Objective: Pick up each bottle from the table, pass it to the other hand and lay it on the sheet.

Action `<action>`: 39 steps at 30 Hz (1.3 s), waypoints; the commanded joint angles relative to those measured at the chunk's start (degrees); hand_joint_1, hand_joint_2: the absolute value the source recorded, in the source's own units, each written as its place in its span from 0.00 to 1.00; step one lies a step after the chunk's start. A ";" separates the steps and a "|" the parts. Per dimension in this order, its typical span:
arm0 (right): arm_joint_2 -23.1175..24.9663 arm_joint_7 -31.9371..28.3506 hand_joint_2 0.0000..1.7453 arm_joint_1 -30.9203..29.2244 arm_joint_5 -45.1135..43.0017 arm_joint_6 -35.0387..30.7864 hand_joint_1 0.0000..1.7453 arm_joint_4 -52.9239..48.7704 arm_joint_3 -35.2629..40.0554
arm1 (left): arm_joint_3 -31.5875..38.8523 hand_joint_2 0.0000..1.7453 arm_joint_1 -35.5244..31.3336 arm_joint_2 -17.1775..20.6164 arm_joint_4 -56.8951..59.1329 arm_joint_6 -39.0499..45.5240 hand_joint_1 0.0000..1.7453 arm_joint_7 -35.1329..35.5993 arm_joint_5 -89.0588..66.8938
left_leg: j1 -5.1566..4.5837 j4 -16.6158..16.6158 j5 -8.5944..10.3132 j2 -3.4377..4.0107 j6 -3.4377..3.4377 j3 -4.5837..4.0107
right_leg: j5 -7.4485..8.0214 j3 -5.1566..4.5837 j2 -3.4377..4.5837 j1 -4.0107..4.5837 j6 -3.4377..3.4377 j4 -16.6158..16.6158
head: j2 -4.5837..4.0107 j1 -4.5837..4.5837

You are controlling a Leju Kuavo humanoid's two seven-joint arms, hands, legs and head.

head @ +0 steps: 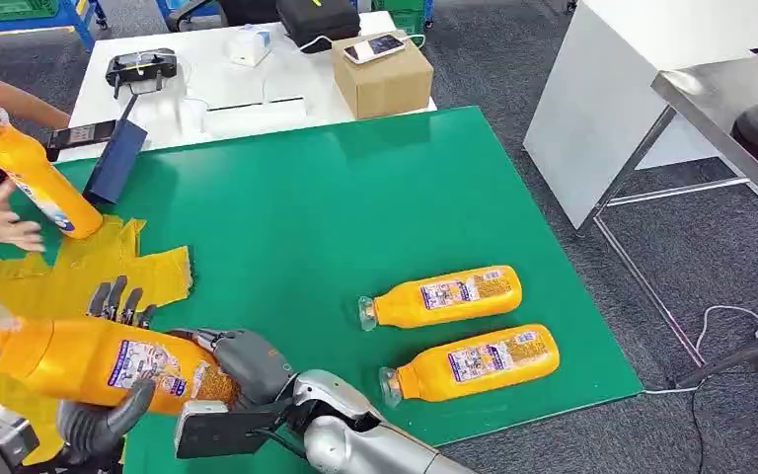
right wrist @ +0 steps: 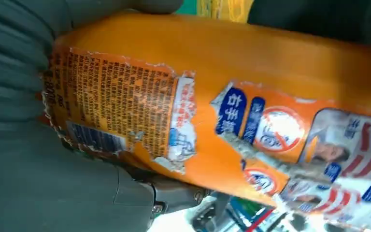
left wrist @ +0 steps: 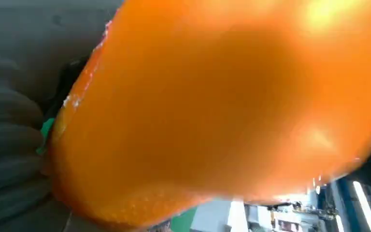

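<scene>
We hold one orange bottle [head: 89,360] level over the table's [head: 355,197] near left corner, above the yellow sheet [head: 79,272], our left hand [head: 109,415] open and our right hand [head: 242,360] wrapped around it.

A bottle [head: 99,363] lies crosswise between the left hand [head: 109,420] and the right hand [head: 242,363], above the near left part of the mat [head: 355,217]. Two more bottles [head: 441,296] [head: 474,363] lie side by side on the mat to the right. On the sheet [head: 89,272] at far left, a fourth bottle stands near a person's hand [head: 5,222]; a box [head: 383,74] sits on the table [head: 217,74] behind the mat.
</scene>
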 commanded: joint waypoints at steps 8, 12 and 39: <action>-1.29 -0.56 1.00 -2.34 1.73 1.39 1.00 1.88 8.16 | 3.88 1.00 0.68 -1.92 3.05 -4.67 1.00 -0.35 3.02 | 0.01 -0.06 0.01 -0.25 0.00 0.11 | -0.01 0.12 0.05 -0.02 -0.06 -0.05 | 0.00 0.00; -1.29 -0.62 1.00 -2.43 1.57 1.21 1.00 2.43 8.04 | 4.46 1.00 0.48 -2.31 2.89 -4.65 1.00 -1.17 2.31 | 0.00 -0.09 0.00 -0.41 0.00 0.21 | -0.04 0.22 0.11 -0.05 -0.11 -0.07 | 0.00 0.00; -14.58 -1.87 0.00 -2.39 0.12 9.16 0.00 -13.66 -17.28 | 17.69 1.00 -0.38 4.54 21.15 47.63 1.00 6.80 -89.45 | -0.07 -0.13 0.05 -0.41 0.01 0.21 | 0.01 0.21 0.09 -0.15 -0.08 -0.08 | 0.00 0.02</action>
